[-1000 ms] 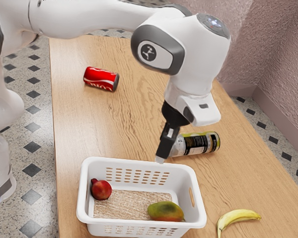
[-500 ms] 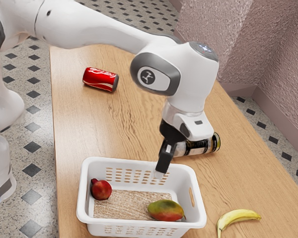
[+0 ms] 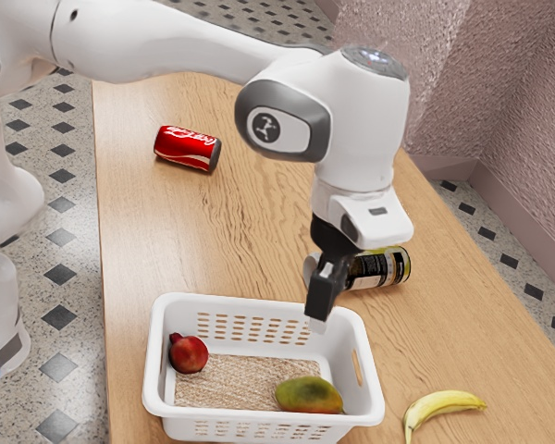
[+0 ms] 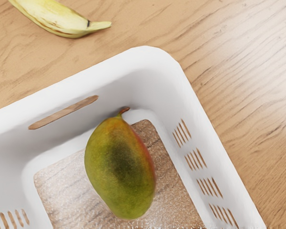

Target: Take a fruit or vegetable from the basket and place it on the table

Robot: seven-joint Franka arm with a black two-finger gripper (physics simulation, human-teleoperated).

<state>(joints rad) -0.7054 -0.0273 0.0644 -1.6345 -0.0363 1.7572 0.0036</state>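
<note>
Smooth white plastic with a soft sheen forms the basket; wood with visible grain, glossy where light falls, the table; shiny red-painted metal, by its look, the can; smooth, faintly satiny skin, the mango.

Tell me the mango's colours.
Mango: green, with orange-red along one side; clearest in the wrist view.
</note>
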